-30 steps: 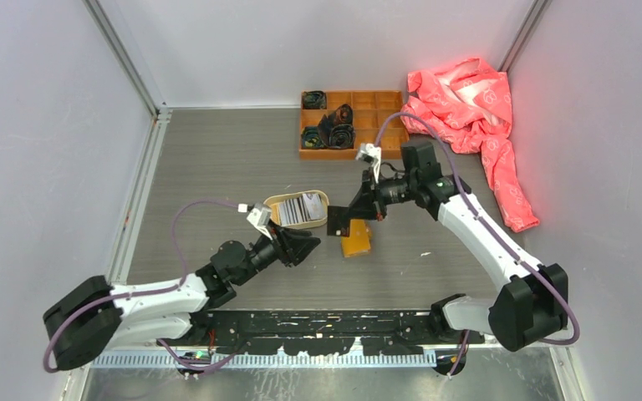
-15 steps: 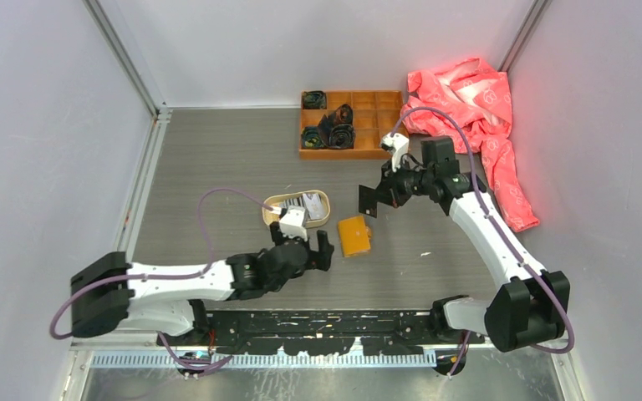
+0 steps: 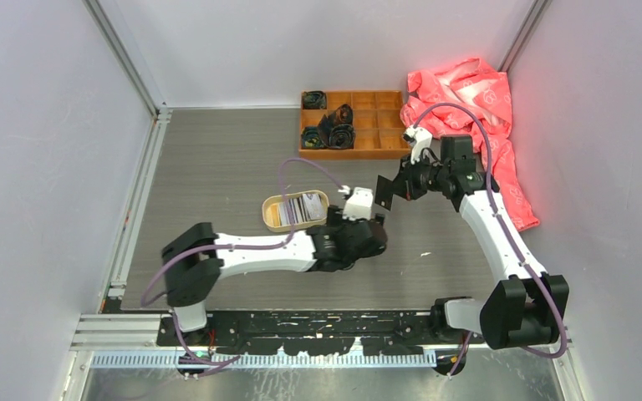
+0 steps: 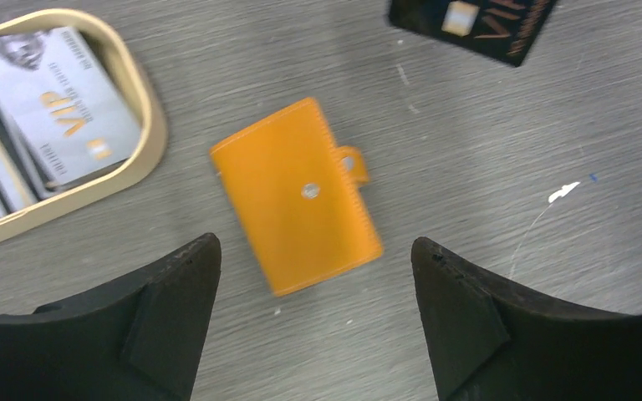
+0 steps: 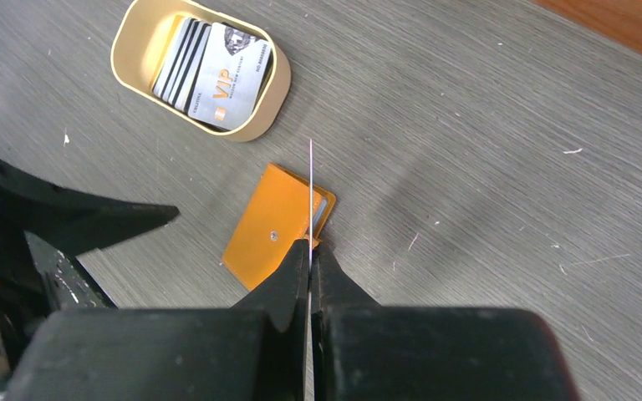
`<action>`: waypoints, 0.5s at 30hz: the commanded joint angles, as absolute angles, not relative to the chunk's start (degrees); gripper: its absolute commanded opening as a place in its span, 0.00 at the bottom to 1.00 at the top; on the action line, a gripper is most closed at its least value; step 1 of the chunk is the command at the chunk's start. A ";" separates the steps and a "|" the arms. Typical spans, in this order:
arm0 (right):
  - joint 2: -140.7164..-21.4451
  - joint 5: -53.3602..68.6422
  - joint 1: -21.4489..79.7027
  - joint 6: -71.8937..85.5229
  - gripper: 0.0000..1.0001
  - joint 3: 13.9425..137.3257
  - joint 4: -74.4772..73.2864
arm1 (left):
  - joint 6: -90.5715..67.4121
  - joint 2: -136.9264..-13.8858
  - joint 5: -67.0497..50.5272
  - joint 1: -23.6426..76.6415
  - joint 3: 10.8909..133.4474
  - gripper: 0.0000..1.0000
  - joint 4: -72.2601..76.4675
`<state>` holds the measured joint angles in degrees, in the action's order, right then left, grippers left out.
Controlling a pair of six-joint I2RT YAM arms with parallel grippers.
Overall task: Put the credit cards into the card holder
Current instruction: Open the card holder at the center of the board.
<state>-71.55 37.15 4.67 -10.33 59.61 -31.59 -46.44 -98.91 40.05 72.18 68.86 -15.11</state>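
The orange card holder lies unfastened on the table, its snap facing up. My left gripper hovers open above its near end, one finger on each side and not touching. In the top view the left gripper hides the holder. My right gripper is shut on a dark credit card, seen edge-on in its own wrist view and held in the air beyond the holder. More credit cards lie in the oval tan tray.
An orange compartment box with dark rolled items stands at the back. A pink cloth lies at the back right. The tan tray's rim is just left of the holder.
My left arm swung right from beside the tray to over the card holder, and its jaws opened. My right gripper drew back to the right with the dark card.
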 commanded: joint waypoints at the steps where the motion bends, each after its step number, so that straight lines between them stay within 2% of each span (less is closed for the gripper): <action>1: -71.15 37.86 3.39 -9.17 0.01 62.18 -29.70 | -48.61 -108.15 44.77 73.34 82.26 0.84 -32.63; 15: -71.96 39.73 0.75 -8.61 0.01 62.23 -30.15 | -42.93 -124.43 46.80 73.19 100.03 0.85 -40.56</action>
